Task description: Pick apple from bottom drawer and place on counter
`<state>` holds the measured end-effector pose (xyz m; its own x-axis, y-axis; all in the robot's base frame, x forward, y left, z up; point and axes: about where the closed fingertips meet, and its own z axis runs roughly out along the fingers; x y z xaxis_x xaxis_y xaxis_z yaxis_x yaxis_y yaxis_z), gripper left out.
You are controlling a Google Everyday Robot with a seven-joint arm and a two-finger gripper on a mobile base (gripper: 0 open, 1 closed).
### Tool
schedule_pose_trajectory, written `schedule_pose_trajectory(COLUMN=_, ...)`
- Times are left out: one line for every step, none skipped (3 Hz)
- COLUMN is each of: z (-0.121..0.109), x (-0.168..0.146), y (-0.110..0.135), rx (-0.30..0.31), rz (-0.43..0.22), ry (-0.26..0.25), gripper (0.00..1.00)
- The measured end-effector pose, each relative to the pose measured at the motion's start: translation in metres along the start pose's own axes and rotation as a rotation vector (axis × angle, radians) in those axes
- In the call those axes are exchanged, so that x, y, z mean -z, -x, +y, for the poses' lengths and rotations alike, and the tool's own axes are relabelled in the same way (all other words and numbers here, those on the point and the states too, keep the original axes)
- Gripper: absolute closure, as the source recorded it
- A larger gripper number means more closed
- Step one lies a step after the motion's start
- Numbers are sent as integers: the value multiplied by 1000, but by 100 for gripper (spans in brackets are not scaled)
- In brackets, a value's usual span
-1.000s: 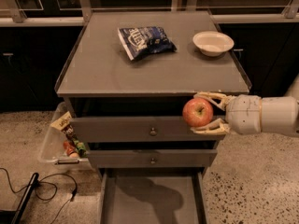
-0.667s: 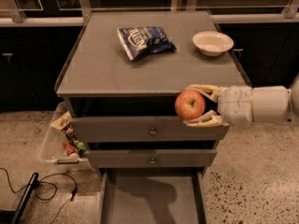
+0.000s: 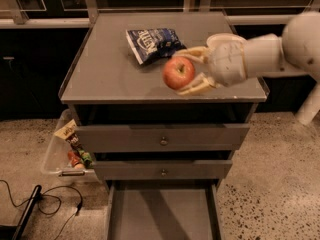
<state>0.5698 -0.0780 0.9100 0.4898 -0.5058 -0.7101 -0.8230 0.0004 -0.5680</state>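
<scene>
We see tool (image 3: 186, 72) clamped on apple (image 3: 178, 73), now up from drawer-front height to over desk (image 3: 102, 71) front right, near blue snack bag (image 3: 152, 43). Bottom drawer (image 3: 160, 211) open. We judge pick done; lowering and release remain.

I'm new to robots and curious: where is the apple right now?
In the camera view, the apple sits clamped in the gripper over the right front part of the counter, near the blue snack bag.

Gripper (image 3: 187, 70) over counter (image 3: 105, 76) front-right w/ apple (image 3: 178, 73) clamped betw. its fingers; chip bag (image 3: 151, 43) behind-left of it, bottom drawer (image 3: 160, 215) below-left.
</scene>
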Motion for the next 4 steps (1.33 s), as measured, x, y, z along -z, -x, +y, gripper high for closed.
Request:
schedule_pose_trajectory(z=-43, x=-25, y=8, rx=-21, rz=-58, ry=35, gripper=100)
schedule_pose_trajectory(z=-68, x=-36, y=-7, rx=-150, rz=-93, ry=-5, gripper=100)
schedule_pose_trajectory(z=-75, x=-23, y=-40, rx=-283, rz=-39, ry=-117, gripper=100)
schedule_pose_trajectory(z=-70, x=-12, y=-62, rx=-352, rz=57, ry=-180, gripper=100)
